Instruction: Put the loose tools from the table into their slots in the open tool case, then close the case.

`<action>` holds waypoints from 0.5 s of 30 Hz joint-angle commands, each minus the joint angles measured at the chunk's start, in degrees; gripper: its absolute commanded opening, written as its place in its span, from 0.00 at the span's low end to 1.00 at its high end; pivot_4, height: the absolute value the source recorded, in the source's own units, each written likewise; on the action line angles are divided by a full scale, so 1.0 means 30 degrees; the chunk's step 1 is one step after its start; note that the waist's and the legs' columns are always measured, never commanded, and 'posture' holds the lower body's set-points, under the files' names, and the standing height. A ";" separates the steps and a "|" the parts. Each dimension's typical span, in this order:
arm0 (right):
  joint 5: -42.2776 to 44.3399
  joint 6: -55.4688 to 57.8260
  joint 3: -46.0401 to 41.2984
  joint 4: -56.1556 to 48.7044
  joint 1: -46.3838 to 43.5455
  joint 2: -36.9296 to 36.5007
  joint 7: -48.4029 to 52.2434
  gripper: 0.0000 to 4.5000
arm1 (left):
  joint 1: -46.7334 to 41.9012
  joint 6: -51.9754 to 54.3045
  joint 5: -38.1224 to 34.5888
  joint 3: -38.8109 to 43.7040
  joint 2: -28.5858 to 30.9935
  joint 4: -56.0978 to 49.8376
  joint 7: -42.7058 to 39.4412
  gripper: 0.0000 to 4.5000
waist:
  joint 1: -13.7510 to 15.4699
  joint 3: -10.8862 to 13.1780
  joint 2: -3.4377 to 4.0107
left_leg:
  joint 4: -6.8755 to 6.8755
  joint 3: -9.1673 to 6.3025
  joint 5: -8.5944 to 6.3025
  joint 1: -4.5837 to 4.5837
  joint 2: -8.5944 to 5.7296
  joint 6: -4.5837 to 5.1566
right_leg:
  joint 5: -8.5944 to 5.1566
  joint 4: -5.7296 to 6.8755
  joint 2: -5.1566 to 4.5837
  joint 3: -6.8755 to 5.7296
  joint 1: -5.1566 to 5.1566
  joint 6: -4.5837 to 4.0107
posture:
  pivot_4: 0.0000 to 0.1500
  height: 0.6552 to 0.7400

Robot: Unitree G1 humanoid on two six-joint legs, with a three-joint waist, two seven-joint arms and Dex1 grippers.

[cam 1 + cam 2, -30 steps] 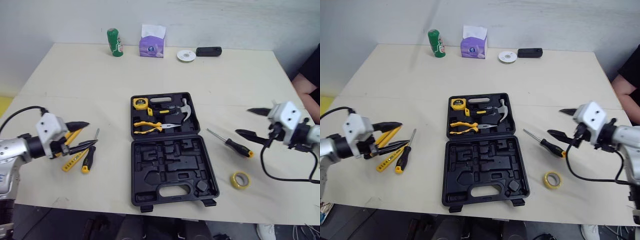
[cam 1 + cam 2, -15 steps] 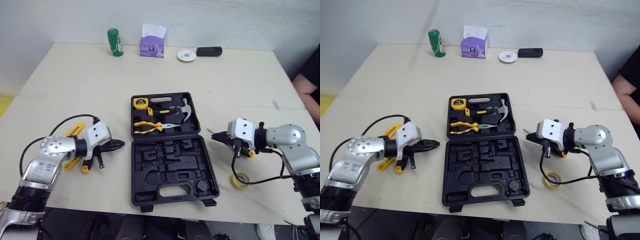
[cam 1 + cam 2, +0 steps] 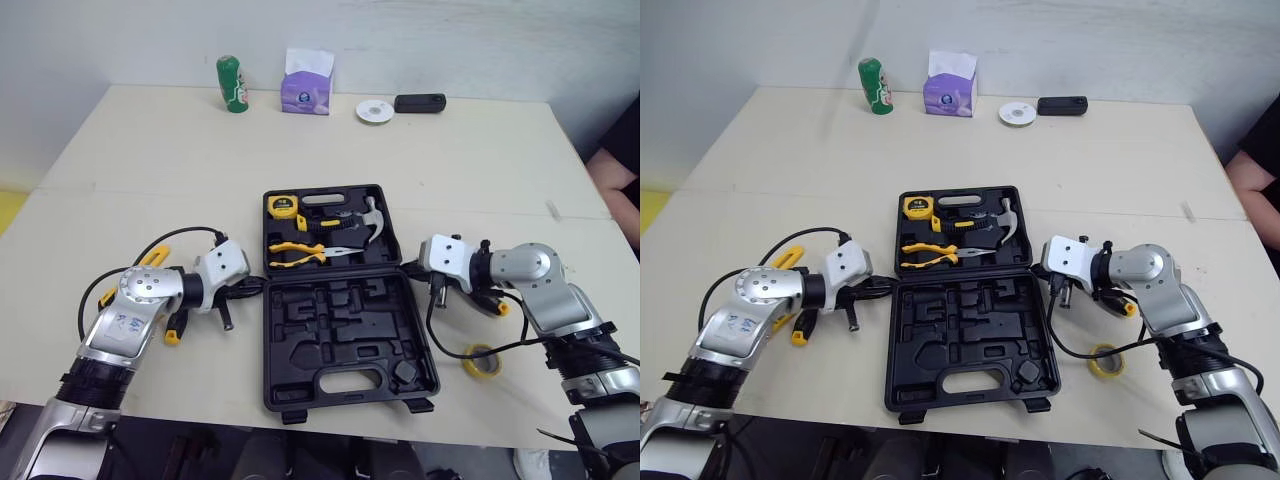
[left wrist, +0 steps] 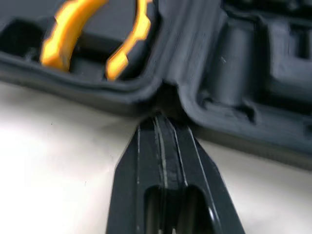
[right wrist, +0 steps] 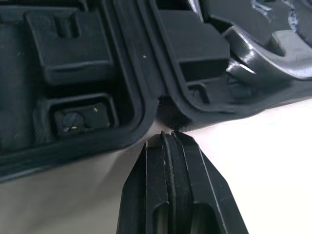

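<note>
In the head view, the black tool case is seen open and flat at the middle of the table, with a tape measure, pliers and a hammer seated in its far half. Both arms are bent inward, low over the table. In the left wrist view, the left gripper is shown pressed together, its tip at the case's left hinge notch. In the right wrist view, the right gripper is likewise closed, just beside the right hinge notch.

left pincer: fingers pressed together, tips pointed inward.
right pincer: fingers pressed together, tips facing the left pincer.
left arm: bent, trailing outward behind its pincer.
right arm: bent likewise.
</note>
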 commanded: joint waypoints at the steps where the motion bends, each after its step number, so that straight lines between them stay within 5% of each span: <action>1: 0.0188 -0.0334 -0.0225 -0.0678 -0.0142 0.0096 0.0083 0.01 | -0.0455 -0.0289 0.0131 0.0022 -0.0276 -0.0093 0.0152 0.00 | 0.0008 0.0000 0.0000 | -0.0001 -0.0001 0.0000 0.0000 0.0001 0.0000 | 0.0000 0.0001 -0.0001 -0.0002 0.0000 0.0000 | 1.00 1.00; 15: 0.1883 0.3445 -0.0784 -0.7023 0.2789 -0.0144 0.0520 0.01 | -0.0342 -0.1037 0.0001 0.0332 0.0028 -0.0921 -0.0666 0.00 | 0.0370 0.0001 -0.0001 | -0.0004 -0.0002 -0.0003 -0.0018 0.0014 -0.0004 | 0.0000 -0.0031 -0.0001 0.0002 -0.0004 0.0001 | 1.00 1.00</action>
